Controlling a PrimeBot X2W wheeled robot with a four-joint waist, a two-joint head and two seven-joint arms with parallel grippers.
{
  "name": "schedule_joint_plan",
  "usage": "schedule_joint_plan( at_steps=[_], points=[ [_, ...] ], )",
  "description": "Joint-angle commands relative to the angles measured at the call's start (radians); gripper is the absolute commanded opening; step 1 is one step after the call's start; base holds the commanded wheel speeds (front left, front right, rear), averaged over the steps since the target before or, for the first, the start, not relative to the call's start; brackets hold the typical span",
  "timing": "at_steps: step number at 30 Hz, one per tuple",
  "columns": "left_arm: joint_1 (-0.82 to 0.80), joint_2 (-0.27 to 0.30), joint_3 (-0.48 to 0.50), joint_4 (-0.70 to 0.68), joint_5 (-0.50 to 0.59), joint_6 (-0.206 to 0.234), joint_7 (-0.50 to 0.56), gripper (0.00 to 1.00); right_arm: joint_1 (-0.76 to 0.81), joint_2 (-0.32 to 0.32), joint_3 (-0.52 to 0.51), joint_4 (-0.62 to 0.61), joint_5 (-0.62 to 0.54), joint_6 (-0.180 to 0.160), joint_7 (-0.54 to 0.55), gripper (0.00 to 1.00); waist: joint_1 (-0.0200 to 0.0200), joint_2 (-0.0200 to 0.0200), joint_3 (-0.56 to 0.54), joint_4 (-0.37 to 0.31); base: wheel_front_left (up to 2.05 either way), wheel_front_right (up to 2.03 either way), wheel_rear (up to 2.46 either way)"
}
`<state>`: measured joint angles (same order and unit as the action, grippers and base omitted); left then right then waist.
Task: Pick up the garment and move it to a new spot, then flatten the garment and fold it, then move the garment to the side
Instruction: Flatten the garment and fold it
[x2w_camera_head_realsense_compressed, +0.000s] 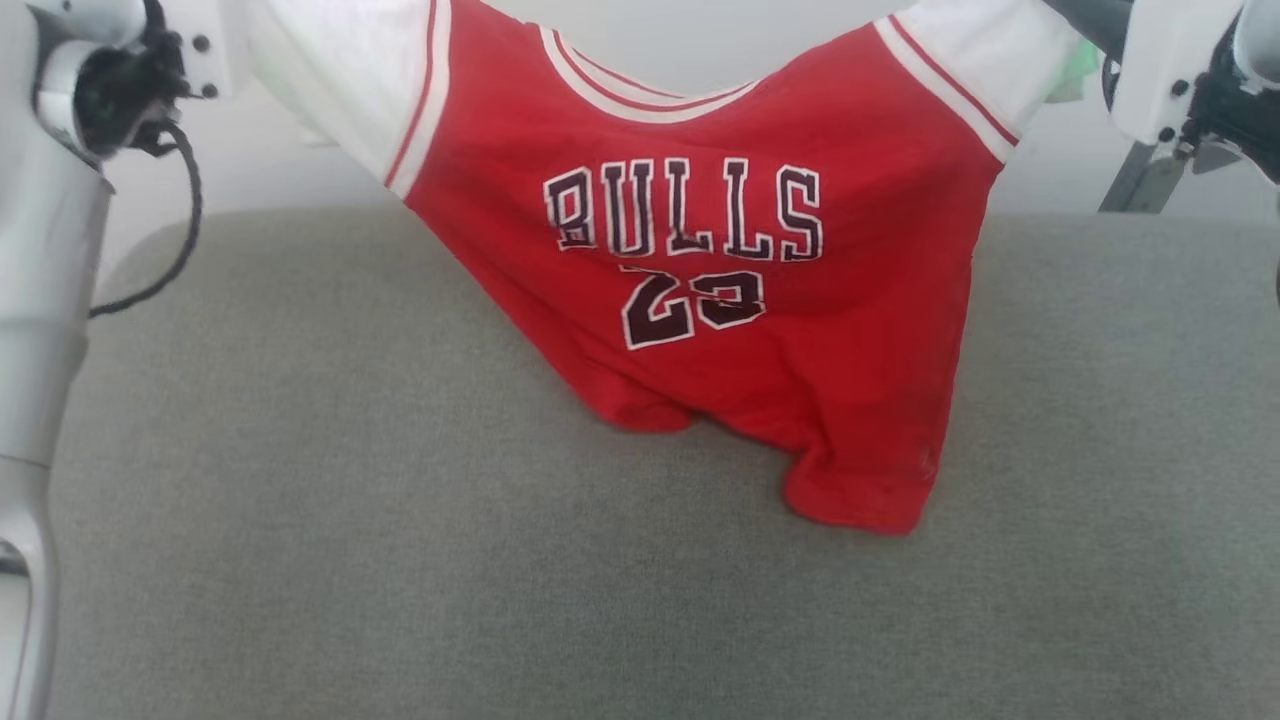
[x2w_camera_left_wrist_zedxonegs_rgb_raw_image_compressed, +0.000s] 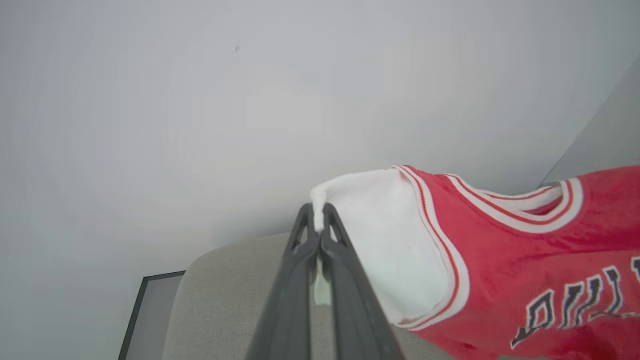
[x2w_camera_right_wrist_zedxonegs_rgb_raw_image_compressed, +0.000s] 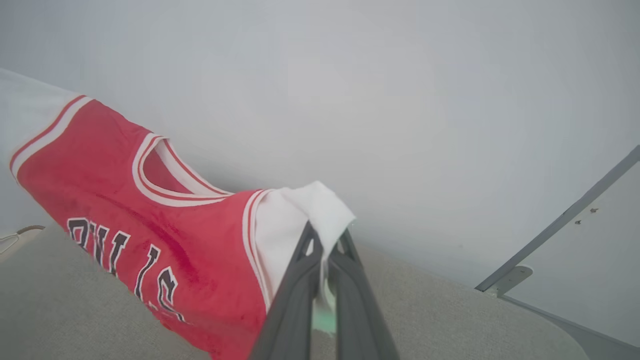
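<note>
Soft red shirt (x2w_camera_head_realsense_compressed: 850, 340), white sleeves: left gripper (x2w_camera_left_wrist_zedxonegs_rgb_raw_image_compressed: 317, 220) and right gripper (x2w_camera_right_wrist_zedxonegs_rgb_raw_image_compressed: 327, 237) each clamp 1 sleeve tip. Hem sags onto woven grey cushion (x2w_camera_head_realsense_compressed: 300, 500) below the fingers.

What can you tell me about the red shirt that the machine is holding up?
The garment is a small red jersey of soft-looking cloth with white short sleeves, striped red-and-white trim and black white-edged "BULLS 23" lettering. It hangs spread out, front toward the head camera. The left tool is shut on one sleeve tip, the right tool on the other. Its rumpled lower hem seems to rest on the grey fabric surface.
</note>
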<state>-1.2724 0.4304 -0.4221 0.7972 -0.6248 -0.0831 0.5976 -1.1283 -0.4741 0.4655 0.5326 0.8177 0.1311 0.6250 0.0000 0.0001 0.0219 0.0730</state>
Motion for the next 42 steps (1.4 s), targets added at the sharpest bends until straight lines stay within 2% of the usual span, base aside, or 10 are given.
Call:
schedule_joint_plan(
  at_steps=[1, 7, 13, 21, 22, 28, 32, 37, 42],
  points=[
    [-0.011, 0.006, 0.002, -0.008, 0.002, 0.006, 0.004, 0.0, -0.013, 0.004, 0.001, 0.005, 0.001, -0.001, -0.006, 0.0, 0.0, -0.0001, -0.022, -0.01, 0.0, 0.0, 0.0],
    [-0.027, 0.025, 0.018, -0.049, -0.014, 0.021, 0.011, 0.0, -0.047, 0.02, 0.006, 0.024, 0.001, -0.001, -0.006, 0.0, 0.0, -0.0001, -0.031, -0.029, 0.0, 0.0, 0.0],
    [-0.062, 0.03, 0.03, -0.083, -0.006, 0.018, -0.063, 0.0, -0.118, 0.03, 0.016, 0.071, -0.035, -0.001, -0.058, 0.0, 0.0, -0.0001, 0.045, -0.043, 0.0, 0.0, 0.0],
    [-0.173, 0.015, 0.024, -0.058, 0.065, 0.021, -0.272, 0.0, -0.263, 0.04, 0.061, 0.164, -0.132, -0.001, -0.251, 0.0, 0.0, -0.0001, 0.199, -0.04, 0.0, 0.0, 0.0],
    [-0.222, 0.008, 0.025, -0.036, 0.083, 0.029, -0.338, 0.0, -0.319, 0.037, 0.074, 0.195, -0.17, -0.001, -0.338, 0.0, 0.0, -0.0001, 0.242, -0.036, 0.0, 0.0, 0.0],
    [-0.367, -0.016, 0.02, 0.026, 0.153, 0.049, -0.583, 0.0, -0.474, 0.034, 0.114, 0.316, -0.325, -0.001, -0.648, 0.0, 0.0, -0.0001, 0.343, -0.02, 0.0, 0.0, 0.0],
    [-0.44, -0.031, 0.024, 0.054, 0.189, 0.07, -0.786, 0.0, -0.562, 0.041, 0.135, 0.415, -0.43, -0.001, -0.795, 0.0, 0.0, -0.0001, 0.392, -0.004, 0.0, 0.0, 0.0],
    [-0.403, -0.06, 0.027, 0.141, 0.178, 0.042, -0.851, 0.0, -0.568, 0.063, 0.162, 0.518, -0.462, -0.001, -0.849, 0.0, 0.0, -0.0001, 0.421, 0.014, 0.0, 0.0, 0.0],
    [-0.317, -0.089, 0.021, 0.25, 0.148, 0.003, -0.851, 0.0, -0.465, 0.086, 0.204, 0.572, -0.381, -0.001, -0.816, 0.0, 0.0, -0.0001, 0.415, 0.026, 0.0, 0.0, 0.0]
  ],
)
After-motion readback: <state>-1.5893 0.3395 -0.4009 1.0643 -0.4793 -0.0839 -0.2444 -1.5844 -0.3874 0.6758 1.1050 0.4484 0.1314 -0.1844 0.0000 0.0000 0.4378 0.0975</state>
